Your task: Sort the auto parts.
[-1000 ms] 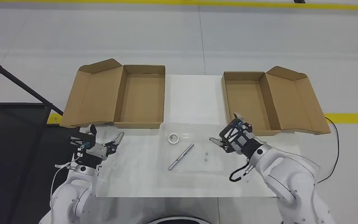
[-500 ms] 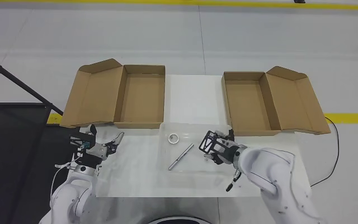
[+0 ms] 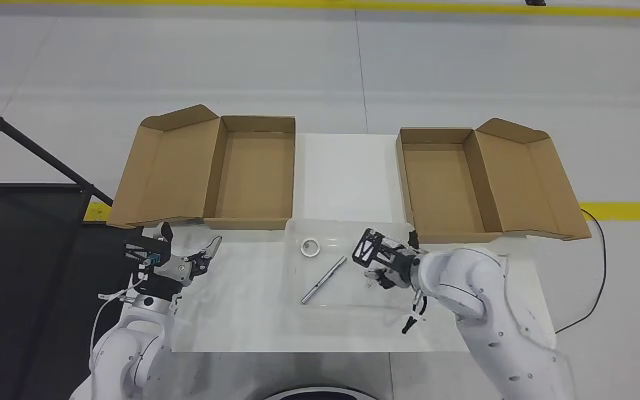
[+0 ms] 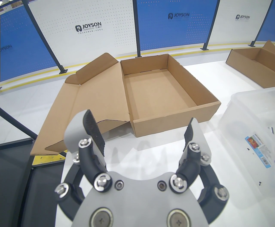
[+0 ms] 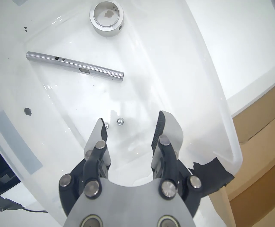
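The right claw [image 5: 131, 122] hangs spread open with nothing between its pads, dipped inside the clear plastic tub [image 5: 214, 86] in the middle of the white table [image 3: 345, 170]. Just ahead of its fingertips, nearer one finger than the other, a small silver screw [image 5: 119, 122] lies on the tub floor. A second tiny piece sits right against the tip of that same finger, too much covered to make out. Farther out in front of the claw a slim metal rod [image 5: 75, 66] lies flat across the tub floor. Beyond the rod, at the far end of the tub, a short metal ring [image 5: 106, 20] rests with its opening up. From above, the right claw [image 3: 372, 252] sits over the tub's end nearest the right cardboard box [image 3: 440, 185], with the rod [image 3: 324, 279] and the ring [image 3: 310, 246] out past its fingers. A torn scrap of black tape [image 5: 212, 172] clings to the tub rim beside the claw's knuckles. The left claw [image 4: 140, 118] is likewise released and empty, poised high over bare table. The open left cardboard box [image 4: 163, 90] stands straight ahead of it, lid flap folded out flat. The tub [image 4: 242, 111] stands off to its side toward the other arm. From above, this claw [image 3: 205, 250] is well apart from the parts.
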